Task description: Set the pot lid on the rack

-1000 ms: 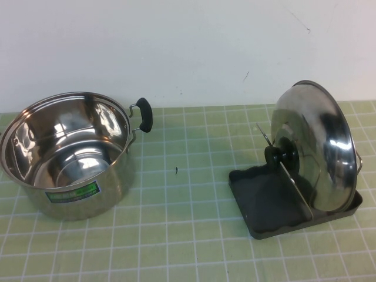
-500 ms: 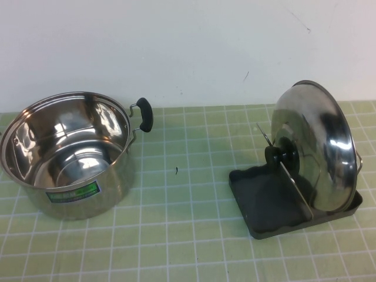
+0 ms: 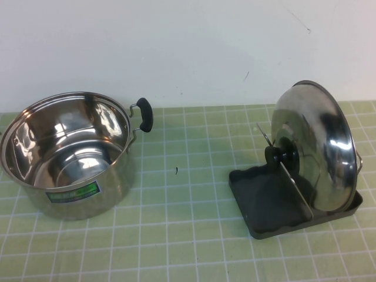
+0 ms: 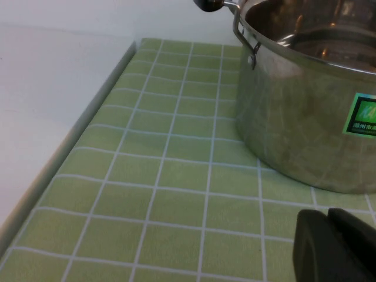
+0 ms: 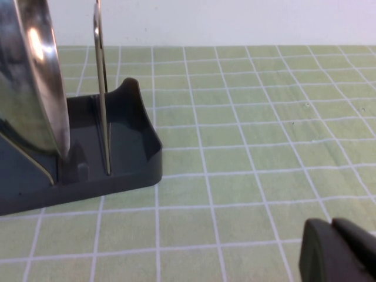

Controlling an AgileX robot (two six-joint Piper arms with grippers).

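Note:
The shiny steel pot lid with its black knob stands on edge in the dark grey rack, leaning against the silver wire loops at the right of the table. It also shows in the right wrist view, upright in the rack. No gripper shows in the high view. My left gripper is shut and empty, low over the mat beside the pot. My right gripper is shut and empty, low over the mat, apart from the rack.
A deep steel pot with a black side handle and green label stands at the left; it shows close in the left wrist view. A green tiled mat covers the table. A white wall lies behind.

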